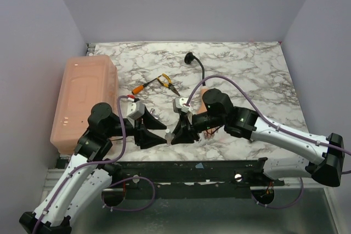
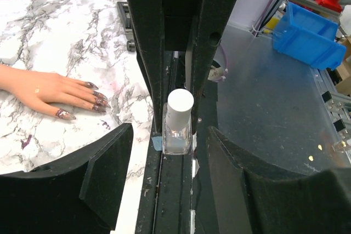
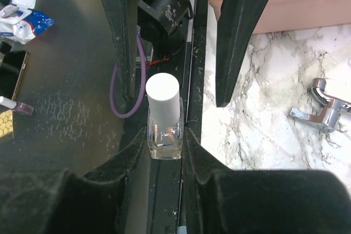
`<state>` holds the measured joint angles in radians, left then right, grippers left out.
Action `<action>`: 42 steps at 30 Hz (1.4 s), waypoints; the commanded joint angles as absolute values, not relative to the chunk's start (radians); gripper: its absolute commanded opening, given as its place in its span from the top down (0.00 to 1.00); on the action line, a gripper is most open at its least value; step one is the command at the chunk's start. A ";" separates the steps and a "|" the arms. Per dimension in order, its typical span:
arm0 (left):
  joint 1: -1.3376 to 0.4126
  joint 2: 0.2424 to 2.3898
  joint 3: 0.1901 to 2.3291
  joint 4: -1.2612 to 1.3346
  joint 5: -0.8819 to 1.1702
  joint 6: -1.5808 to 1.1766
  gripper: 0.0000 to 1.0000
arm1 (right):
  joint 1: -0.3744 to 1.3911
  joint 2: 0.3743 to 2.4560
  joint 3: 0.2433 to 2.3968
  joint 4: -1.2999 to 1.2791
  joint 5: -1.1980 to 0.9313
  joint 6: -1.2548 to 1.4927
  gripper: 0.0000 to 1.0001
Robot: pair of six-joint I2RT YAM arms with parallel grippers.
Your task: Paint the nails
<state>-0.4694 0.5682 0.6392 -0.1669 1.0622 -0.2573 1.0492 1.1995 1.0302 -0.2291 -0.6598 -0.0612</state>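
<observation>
In the left wrist view the picture's edge at 9 o'clock cuts off the mannequin hand (image 2: 49,89) at the wrist, and its nails (image 2: 64,114) are clearly visible. In the top view the right arm (image 1: 274,130) hides nearly all of this hand.

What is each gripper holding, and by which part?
Right gripper clamps the nail polish bottle by its glass body. Left gripper, open either side of the cap, holds nothing.

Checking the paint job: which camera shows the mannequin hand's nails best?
Left wrist: the nails on the mannequin hand lie unobstructed, dark and glossy. Top external shows only a flesh-coloured sliver of the hand, nails hidden. Right wrist shows none of it.
</observation>
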 commanded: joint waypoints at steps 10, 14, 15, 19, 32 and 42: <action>-0.541 0.581 0.640 -0.238 1.008 -0.194 0.70 | 1.075 1.225 1.090 -0.218 -0.619 -0.077 1.00; -0.548 0.576 0.642 -0.242 1.002 -0.192 0.99 | 1.080 1.230 1.086 -0.212 -0.619 -0.075 1.00; -0.548 0.573 0.643 -0.241 1.001 -0.192 1.00 | 1.081 1.230 1.085 -0.212 -0.616 -0.075 1.00; -0.549 0.562 0.644 -0.235 1.015 -0.196 1.00 | 1.082 1.222 1.073 -0.194 -0.584 -0.066 0.93; -0.548 0.442 0.619 -0.198 0.950 -0.226 1.00 | 1.083 1.066 0.834 0.159 -0.538 0.124 0.47; -0.547 0.411 0.614 -0.203 0.913 -0.230 1.00 | 1.083 1.092 0.782 0.403 -0.658 0.235 0.60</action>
